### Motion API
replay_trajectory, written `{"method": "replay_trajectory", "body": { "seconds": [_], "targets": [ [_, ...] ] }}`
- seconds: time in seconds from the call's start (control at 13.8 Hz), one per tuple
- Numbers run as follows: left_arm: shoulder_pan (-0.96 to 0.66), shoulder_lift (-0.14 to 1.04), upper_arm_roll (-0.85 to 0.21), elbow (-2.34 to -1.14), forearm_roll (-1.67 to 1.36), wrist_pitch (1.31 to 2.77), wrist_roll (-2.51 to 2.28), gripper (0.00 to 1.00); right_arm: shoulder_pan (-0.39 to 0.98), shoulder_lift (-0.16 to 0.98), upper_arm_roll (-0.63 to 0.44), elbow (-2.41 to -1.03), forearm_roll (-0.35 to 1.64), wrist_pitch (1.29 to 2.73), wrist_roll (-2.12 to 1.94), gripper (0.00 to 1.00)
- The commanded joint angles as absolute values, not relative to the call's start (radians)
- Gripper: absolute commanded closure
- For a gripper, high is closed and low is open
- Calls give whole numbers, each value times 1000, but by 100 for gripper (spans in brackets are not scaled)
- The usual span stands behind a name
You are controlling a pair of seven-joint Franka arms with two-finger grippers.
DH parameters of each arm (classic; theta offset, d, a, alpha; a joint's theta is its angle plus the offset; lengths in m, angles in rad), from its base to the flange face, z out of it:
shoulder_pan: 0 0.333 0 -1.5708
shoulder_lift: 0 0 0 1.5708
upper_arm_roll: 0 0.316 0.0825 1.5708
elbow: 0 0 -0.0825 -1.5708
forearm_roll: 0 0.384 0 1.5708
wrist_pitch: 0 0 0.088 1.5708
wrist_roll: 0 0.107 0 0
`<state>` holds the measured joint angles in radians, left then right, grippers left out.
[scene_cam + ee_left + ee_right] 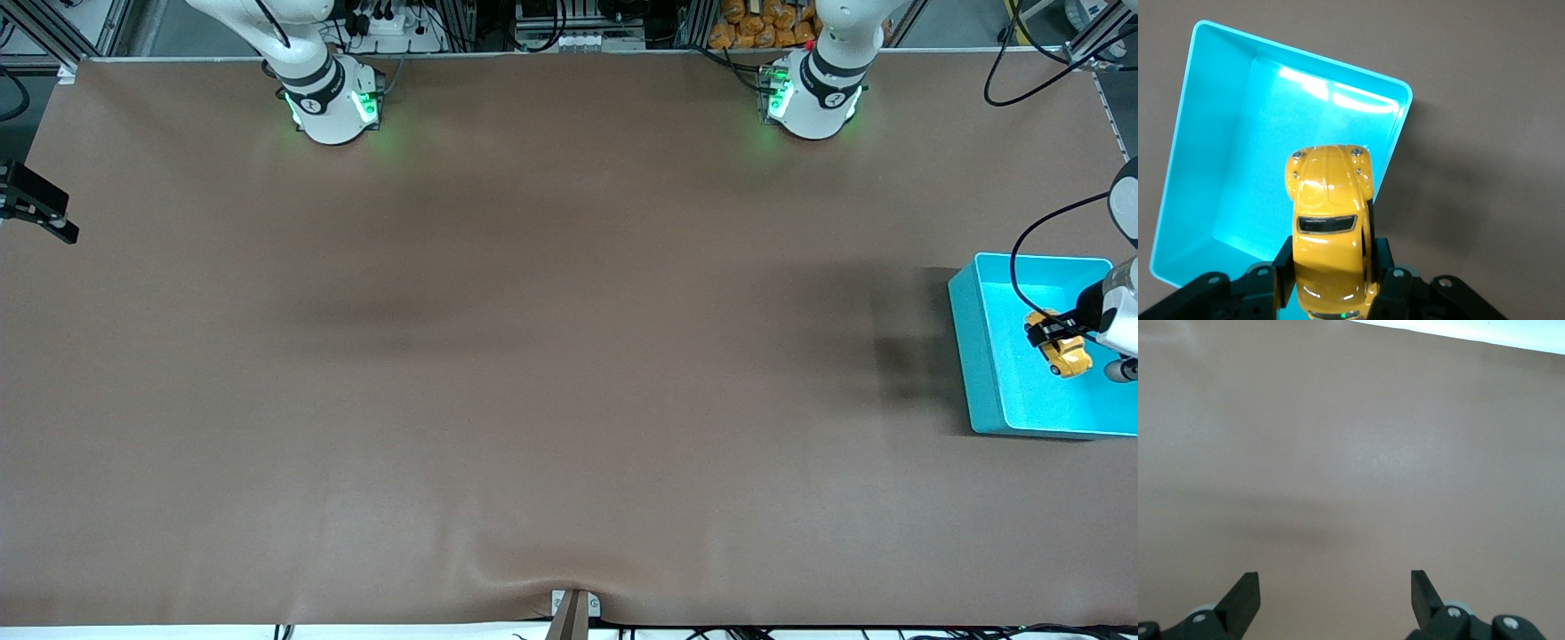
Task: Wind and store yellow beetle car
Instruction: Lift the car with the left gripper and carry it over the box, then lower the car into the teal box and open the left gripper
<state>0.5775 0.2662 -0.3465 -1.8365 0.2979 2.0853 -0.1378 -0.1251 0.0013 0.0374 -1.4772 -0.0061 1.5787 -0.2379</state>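
Small yellow beetle-shaped toy car is gripped by left pincer over turquoise plastic bin; right pincer is held released above brown table.

No legible text or labels

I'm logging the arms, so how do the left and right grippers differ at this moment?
The left gripper is shut on the yellow beetle car; the right gripper is open and holds nothing. The left one is over the turquoise bin; the right one is over bare table. Both have two black fingers.
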Motion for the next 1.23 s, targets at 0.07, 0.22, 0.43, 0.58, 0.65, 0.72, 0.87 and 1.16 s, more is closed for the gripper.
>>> {"method": "replay_trajectory", "body": {
  "seconds": [0.07, 0.22, 0.43, 0.58, 0.65, 0.72, 0.87, 1.16],
  "targets": [
    [629, 258, -348, -1789, 291, 2022, -17, 100, -101, -17, 12, -1489, -18, 1577, -218, 0],
    [655, 270, -348, -1784, 291, 2028, 43, 100, -92, -17, 6, -1488, -18, 1577, -218, 0],
    [675, 314, -348, -1746, 288, 2039, 101, 100, -80, -17, -12, -1488, -18, 1577, -215, 0],
    [683, 354, -348, -1733, 287, 2066, 110, 100, -80, -23, -12, -1483, -18, 1569, -215, 0],
    [687, 371, -348, -1733, 293, 2086, 112, 100, -84, -26, -12, -1482, -17, 1562, -215, 0],
    [689, 389, -348, -1733, 295, 2112, 130, 100, -89, -25, -12, -1471, -14, 1560, -215, 0],
    [716, 417, -348, -1735, 296, 2155, 166, 100, -87, -20, -12, -1471, -12, 1560, -215, 0],
    [721, 478, -345, -1738, 307, 2213, 193, 100, -87, -17, -11, -1468, -14, 1562, -215, 0]
  ]
}}
